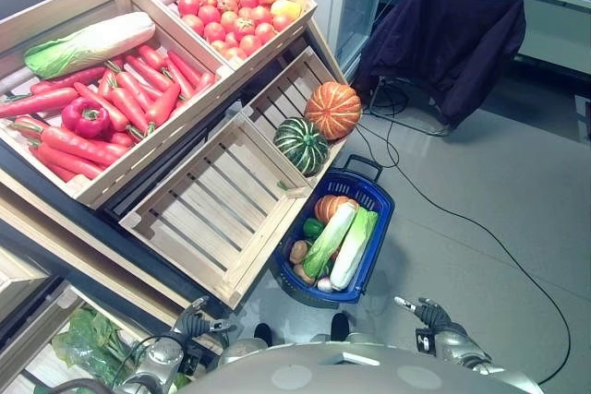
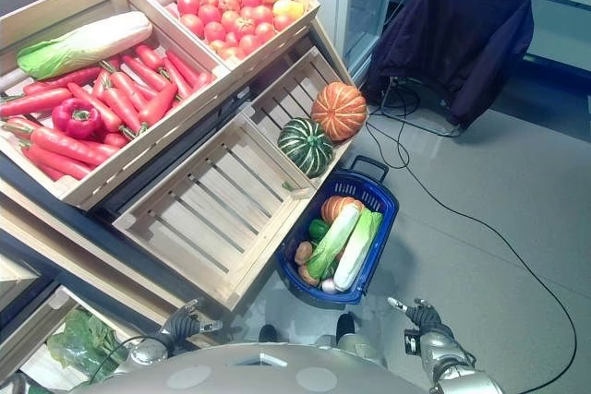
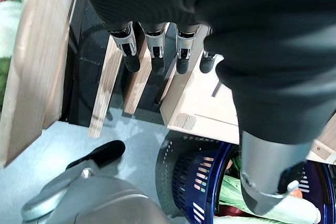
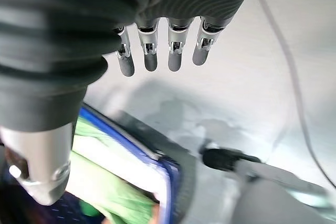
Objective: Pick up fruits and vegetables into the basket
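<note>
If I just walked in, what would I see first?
Probably the blue basket on the floor, stuffed with pale green cabbages and a small orange pumpkin. Just above it, a big orange pumpkin and a striped green squash sit in a wooden crate. Higher up, another crate is piled with red peppers beside one full of tomatoes.

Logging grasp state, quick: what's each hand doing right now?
Left hand: open, holding nothing.
Right hand: open, holding nothing.
</note>
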### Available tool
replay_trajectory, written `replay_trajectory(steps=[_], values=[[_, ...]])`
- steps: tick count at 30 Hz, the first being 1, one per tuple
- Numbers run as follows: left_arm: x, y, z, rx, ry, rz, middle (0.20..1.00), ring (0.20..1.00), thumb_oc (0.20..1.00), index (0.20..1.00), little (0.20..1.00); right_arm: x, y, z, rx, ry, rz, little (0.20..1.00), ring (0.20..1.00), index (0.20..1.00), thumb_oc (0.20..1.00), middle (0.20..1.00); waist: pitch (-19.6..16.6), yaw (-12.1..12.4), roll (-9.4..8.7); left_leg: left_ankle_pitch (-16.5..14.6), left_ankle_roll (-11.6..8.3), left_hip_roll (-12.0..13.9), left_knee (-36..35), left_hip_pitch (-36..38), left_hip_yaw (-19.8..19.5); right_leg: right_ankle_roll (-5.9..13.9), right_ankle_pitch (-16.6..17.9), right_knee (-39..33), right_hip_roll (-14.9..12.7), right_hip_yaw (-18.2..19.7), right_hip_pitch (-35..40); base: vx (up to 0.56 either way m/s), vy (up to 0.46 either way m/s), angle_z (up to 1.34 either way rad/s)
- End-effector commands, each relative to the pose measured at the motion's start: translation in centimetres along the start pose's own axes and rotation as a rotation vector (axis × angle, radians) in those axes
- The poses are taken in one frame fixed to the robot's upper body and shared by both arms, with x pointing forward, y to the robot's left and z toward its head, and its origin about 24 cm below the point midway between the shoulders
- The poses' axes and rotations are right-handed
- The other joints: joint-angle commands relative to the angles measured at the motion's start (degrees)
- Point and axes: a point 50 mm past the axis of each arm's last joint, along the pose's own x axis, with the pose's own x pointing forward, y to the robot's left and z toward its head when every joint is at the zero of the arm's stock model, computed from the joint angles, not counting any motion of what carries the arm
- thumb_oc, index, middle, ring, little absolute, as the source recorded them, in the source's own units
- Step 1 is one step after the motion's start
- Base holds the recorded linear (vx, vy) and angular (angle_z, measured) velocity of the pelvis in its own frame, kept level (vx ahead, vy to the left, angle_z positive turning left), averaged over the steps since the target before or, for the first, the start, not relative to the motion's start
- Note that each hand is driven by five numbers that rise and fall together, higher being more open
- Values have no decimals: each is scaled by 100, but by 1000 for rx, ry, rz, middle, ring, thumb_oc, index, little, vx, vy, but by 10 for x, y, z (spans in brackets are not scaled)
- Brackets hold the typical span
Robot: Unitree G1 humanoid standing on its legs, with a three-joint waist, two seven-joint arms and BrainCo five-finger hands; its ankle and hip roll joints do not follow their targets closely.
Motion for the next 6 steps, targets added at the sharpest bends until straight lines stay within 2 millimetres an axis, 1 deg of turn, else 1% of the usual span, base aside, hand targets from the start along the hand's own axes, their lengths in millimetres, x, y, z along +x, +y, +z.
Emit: replay_trajectory(steps=[1, 6], values=[[7, 6, 13, -83, 4, 0, 1000, 1000, 1000, 1000, 1000, 2, 3, 8, -27, 34, 38, 1000, 1000, 1000, 1000, 1000, 121, 7, 5, -466, -27, -37, 128, -20, -61, 436, -444, 324, -190, -19, 305, 36, 18, -1], [7, 3, 12, -95, 22, -24, 1000, 1000, 1000, 1000, 1000, 2, 5, 2, -42, 69, 71, 1000, 1000, 1000, 1000, 1000, 96, -13, 12, -500, -26, -26, 121, 32, -43, 458, -432, 291, -220, 1, 337, 21, 7, -1]])
